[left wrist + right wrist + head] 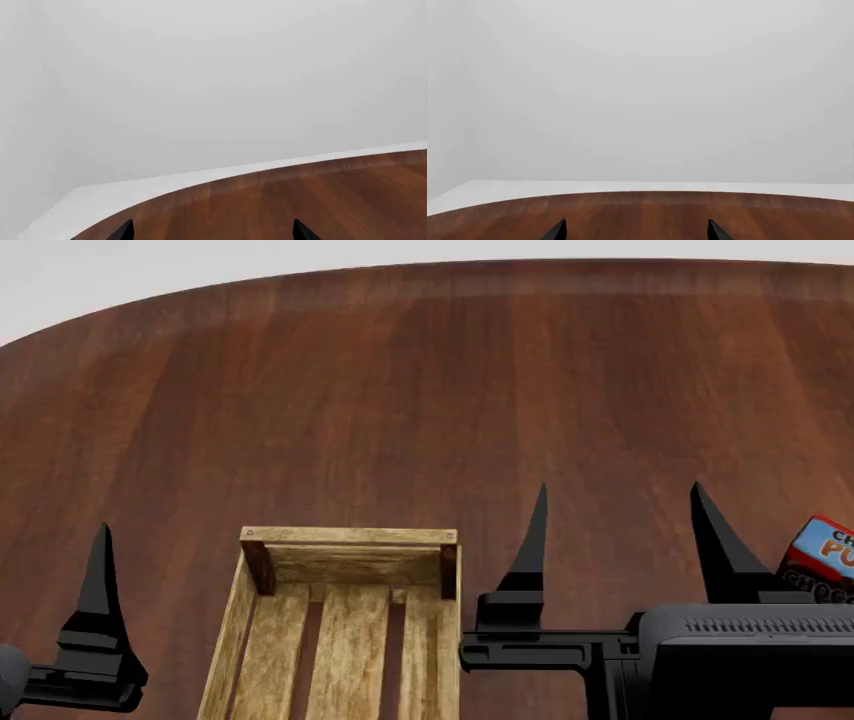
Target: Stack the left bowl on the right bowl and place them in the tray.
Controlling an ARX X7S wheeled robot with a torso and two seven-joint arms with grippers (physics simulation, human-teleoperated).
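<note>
Left gripper (212,233) in the left wrist view shows two dark fingertips spread wide with nothing between, over the wooden table (300,200); zero bowls here. Head view: left gripper (96,585) shows one finger only, right gripper (617,545) is spread and empty, one tray (254,635) sits between them near the table's front edge, one printed box (825,552) just right of the right gripper, zero bowls (both out of frame). Tray looks light, stiff, rough wood; the low plank sides would be the place to pinch. Right wrist view: right gripper tips apart, bare table, zero bowls, so bowl handling can't be judged.
</note>
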